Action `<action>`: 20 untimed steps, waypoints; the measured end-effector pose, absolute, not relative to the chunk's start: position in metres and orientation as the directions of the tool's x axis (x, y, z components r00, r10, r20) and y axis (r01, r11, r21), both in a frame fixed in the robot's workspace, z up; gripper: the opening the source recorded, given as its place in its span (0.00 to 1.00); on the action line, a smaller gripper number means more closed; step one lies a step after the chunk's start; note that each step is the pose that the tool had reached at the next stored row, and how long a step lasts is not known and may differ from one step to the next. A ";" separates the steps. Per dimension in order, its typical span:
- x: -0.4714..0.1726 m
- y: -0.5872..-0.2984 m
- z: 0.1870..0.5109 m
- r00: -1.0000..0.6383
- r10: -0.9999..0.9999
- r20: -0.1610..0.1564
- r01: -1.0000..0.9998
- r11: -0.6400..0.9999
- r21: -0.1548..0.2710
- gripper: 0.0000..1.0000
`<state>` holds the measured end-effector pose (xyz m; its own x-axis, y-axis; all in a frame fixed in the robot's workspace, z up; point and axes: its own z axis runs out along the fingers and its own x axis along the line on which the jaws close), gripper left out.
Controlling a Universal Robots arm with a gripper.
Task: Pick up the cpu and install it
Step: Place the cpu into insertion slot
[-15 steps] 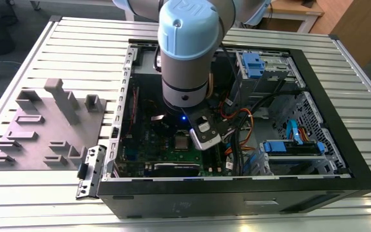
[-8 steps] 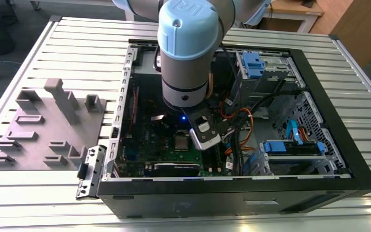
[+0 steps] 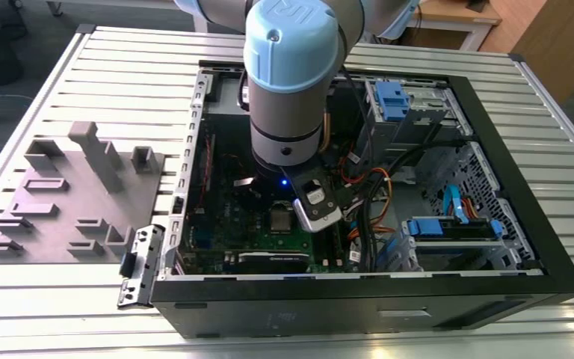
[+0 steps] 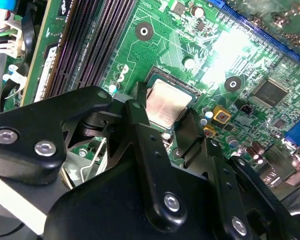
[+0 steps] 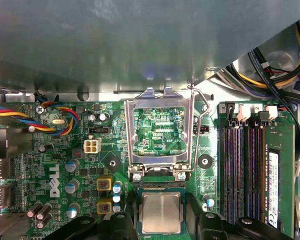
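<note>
Cpu (image 5: 161, 212) is held just over its socket (image 5: 160, 185) on the green board (image 5: 65, 150), frame (image 5: 159, 98) flipped up beside it — my gripper (image 4: 161, 112) is closed on it, fingers (image 5: 121, 221) either side, pinching.

1. A table (image 3: 117, 67) of ribbed pale metal slats is shown in the exterior view.
2. An open black computer case (image 3: 367, 310) is laid on it.
3. A grey fixture plate (image 3: 57, 217) with upright blocks is set at the exterior view's left.
4. A metal bracket (image 3: 137, 269) is laid just beside the case.
</note>
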<state>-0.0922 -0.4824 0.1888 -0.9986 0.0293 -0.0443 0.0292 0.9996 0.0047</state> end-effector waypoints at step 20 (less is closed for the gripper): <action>-0.095 -0.483 0.189 -0.998 0.029 -0.047 0.029 1.000 0.005 0.54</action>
<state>-0.0955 -0.4825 0.1891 -0.9984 0.0294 -0.0473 0.0291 0.9996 0.0054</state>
